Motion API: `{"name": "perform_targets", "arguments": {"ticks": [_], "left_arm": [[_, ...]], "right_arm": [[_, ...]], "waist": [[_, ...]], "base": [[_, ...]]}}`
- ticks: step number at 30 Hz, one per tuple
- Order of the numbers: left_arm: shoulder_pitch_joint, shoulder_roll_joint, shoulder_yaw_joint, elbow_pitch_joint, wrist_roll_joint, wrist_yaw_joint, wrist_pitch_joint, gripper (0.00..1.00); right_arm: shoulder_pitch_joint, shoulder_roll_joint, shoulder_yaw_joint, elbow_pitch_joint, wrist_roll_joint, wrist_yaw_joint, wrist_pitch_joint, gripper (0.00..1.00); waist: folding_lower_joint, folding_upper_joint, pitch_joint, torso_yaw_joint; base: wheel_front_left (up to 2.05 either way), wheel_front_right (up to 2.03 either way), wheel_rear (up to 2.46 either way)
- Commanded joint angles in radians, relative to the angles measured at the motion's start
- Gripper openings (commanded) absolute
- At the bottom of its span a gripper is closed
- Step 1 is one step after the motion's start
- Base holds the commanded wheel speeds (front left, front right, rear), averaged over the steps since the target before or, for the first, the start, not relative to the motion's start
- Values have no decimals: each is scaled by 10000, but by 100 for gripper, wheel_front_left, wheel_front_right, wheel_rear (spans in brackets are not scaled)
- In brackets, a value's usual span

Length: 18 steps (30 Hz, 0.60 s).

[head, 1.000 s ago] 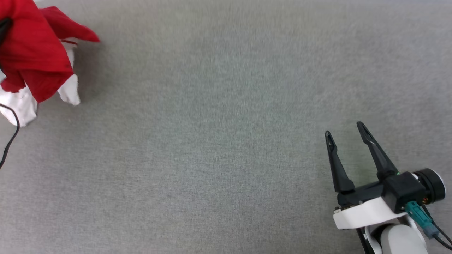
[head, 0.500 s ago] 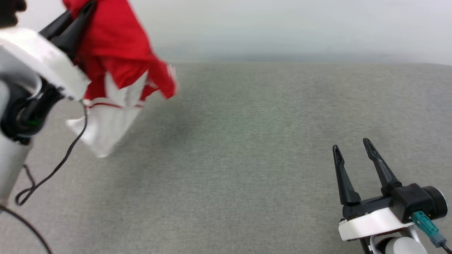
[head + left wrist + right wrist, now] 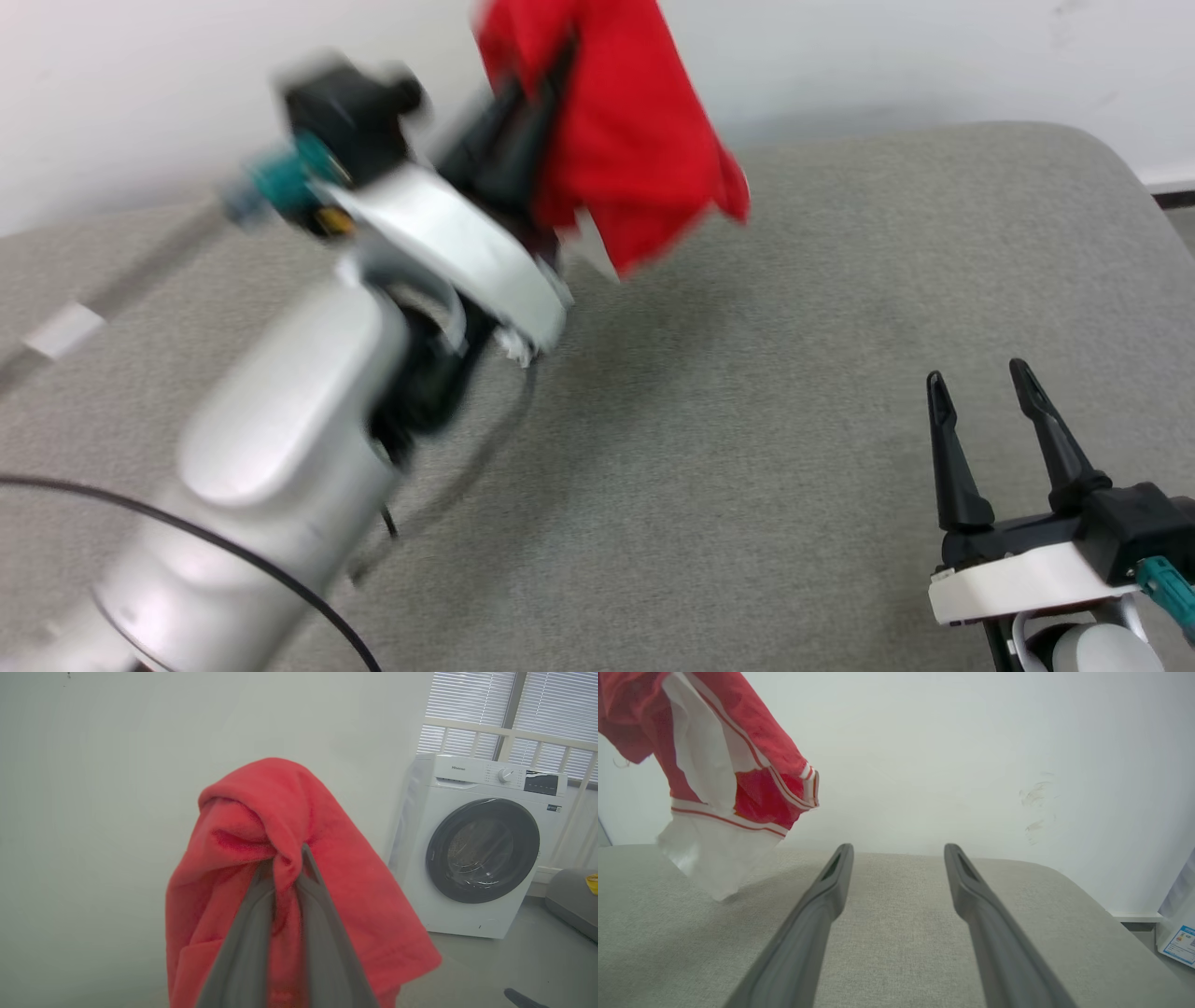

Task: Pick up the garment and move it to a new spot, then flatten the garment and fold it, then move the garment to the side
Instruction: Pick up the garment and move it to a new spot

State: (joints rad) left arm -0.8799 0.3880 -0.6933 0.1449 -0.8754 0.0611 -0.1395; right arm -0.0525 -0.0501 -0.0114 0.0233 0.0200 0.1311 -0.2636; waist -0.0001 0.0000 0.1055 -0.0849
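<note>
The red garment (image 3: 625, 140) hangs bunched in the air above the far side of the grey table (image 3: 794, 392), near the white wall. My left gripper (image 3: 541, 103) is shut on a fold of its red cloth, seen close in the left wrist view as the garment (image 3: 280, 868) pinched at the left gripper (image 3: 287, 858). In the right wrist view the garment (image 3: 719, 788) dangles at upper left, a white sleeve with striped trim lowest, its tip just over the table. My right gripper (image 3: 976, 383) is open and empty at the lower right, also the right gripper (image 3: 899, 851).
The grey padded table (image 3: 896, 952) ends at a rounded far right corner close to the wall. A black cable (image 3: 233, 560) trails from my left arm. A white washing machine (image 3: 481, 844) stands on the floor beyond the table.
The head camera has tilted up, bringing the wall into view. My left gripper has swung the garment rightward and up, towards the middle far edge. The right gripper stays open and has risen a little.
</note>
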Motion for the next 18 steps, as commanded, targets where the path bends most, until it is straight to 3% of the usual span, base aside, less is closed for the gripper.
{"name": "perform_targets", "arguments": {"ticks": [1,6,12,14,18], "left_arm": [[410,-104,-170,145,85,40,-190,0],[2326,-806,-1336,1344,313,-40,-741,0],[3805,-1419,-2728,2995,777,-403,-813,0],[3945,-1512,-3199,3528,1086,-472,-730,100],[3951,-1709,-3666,4300,1465,-565,-772,100]], "right_arm": [[-101,-2,-8,-56,50,-7,-17,100],[-190,0,-49,-85,103,-7,-17,100],[43,-2,-73,-23,-30,-7,-17,100],[93,0,-31,6,-65,-7,-17,100],[154,-3,113,76,-222,-7,-17,100]], "waist": [[1,0,78,-215],[1,0,148,-517],[1,0,66,-391],[1,0,6,-270],[1,0,-145,4]], "base": [[0,0,0],[0,0,0],[0,0,0],[0,0,0],[0,0,0]]}}
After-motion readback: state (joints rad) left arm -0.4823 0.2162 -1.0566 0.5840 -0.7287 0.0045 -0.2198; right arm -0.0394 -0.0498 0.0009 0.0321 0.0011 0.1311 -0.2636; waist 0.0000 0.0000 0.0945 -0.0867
